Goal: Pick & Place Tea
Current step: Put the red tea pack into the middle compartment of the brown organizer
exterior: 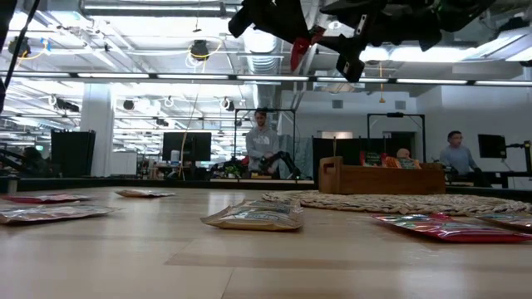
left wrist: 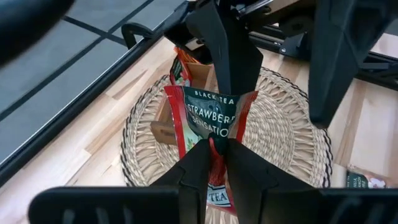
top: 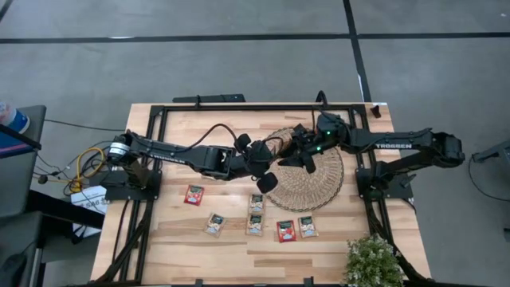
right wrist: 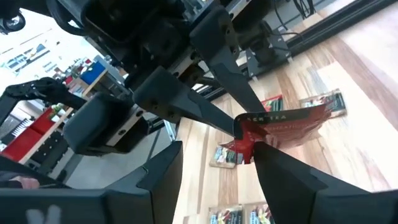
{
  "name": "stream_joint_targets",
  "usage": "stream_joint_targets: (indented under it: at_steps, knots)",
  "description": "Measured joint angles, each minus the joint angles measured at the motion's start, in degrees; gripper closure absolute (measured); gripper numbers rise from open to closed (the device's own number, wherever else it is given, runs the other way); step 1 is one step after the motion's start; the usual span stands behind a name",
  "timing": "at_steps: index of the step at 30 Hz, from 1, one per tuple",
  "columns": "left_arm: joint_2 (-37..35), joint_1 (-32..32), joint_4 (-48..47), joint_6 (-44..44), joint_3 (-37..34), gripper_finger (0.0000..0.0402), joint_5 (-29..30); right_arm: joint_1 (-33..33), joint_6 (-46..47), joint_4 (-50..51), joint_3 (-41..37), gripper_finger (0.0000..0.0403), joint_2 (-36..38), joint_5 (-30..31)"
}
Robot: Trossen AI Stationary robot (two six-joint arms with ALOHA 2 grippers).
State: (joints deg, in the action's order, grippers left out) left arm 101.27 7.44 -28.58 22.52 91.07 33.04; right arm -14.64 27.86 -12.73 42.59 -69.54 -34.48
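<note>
Your left gripper [left wrist: 211, 146] clamps a red sachet [left wrist: 208, 118] above the wicker mat [top: 323, 185]; the right gripper [right wrist: 249, 146] straddles it, unclosed. People [exterior: 263, 143] stand beyond the tabletop [top: 239, 243].

We see even, bright ceiling strip lights [exterior: 249, 79]; the table [exterior: 166, 249] at six o'clock looks perhaps slightly blurred.

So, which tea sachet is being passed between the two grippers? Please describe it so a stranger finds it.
Look above the round wicker mat, where both arms meet. The left gripper pinches a red sachet labelled black tea. Unlike the other sachets lying flat on the table, it hangs in mid-air.
</note>
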Motion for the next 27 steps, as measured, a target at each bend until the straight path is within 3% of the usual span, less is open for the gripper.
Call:
stream_joint_targets:
  at_steps: [15, 27]
  knots:
    - [0.0, -0.72, 0.17, 0.02, 0.0, 0.0356, -2.75, -0.13, 0.0, -0.2, 0.0, 0.0251, 0.07, 1.32]
    - [0.0, -0.74, 2.6, 0.48, -0.04, 0.0356, -3.79, -0.02, -0.92, -0.18, 0.0, 0.0333, -0.15, 3.03]
